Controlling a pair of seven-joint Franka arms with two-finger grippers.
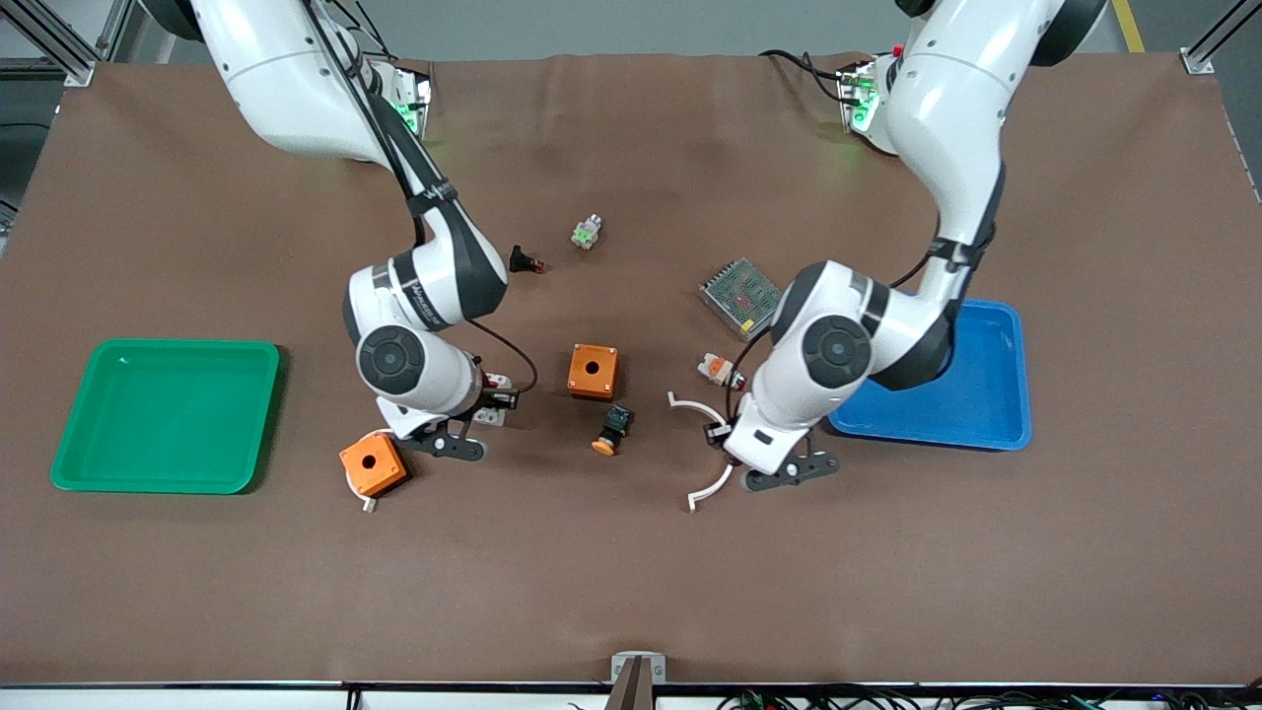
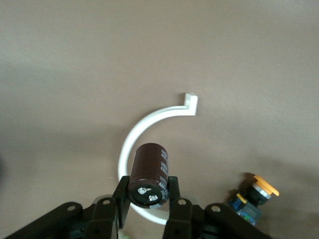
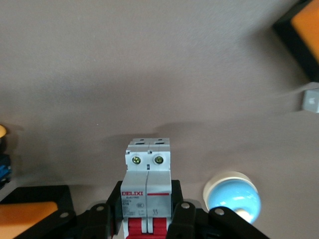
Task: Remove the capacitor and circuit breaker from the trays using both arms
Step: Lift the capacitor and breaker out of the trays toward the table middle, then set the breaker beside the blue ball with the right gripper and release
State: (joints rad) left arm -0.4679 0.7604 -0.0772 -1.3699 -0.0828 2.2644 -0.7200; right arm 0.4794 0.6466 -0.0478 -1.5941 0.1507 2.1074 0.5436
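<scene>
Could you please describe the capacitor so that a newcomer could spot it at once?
Start at the blue tray and follow the left arm to the left gripper over the white curved piece. The capacitor sits between its fingers: a dark cylinder with a metallic end, unlike the orange-capped button nearby.

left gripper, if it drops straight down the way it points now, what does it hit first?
Probably the white curved ring piece: the left gripper, shut on the capacitor, sits right over its arc, with bare brown table inside. Depth is unclear, so the capacitor might land within the curve.

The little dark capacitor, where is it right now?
The small dark cylindrical capacitor with its pale metal end is clamped in the left gripper, over the white curved plastic ring on the brown table, near the blue tray.
</scene>
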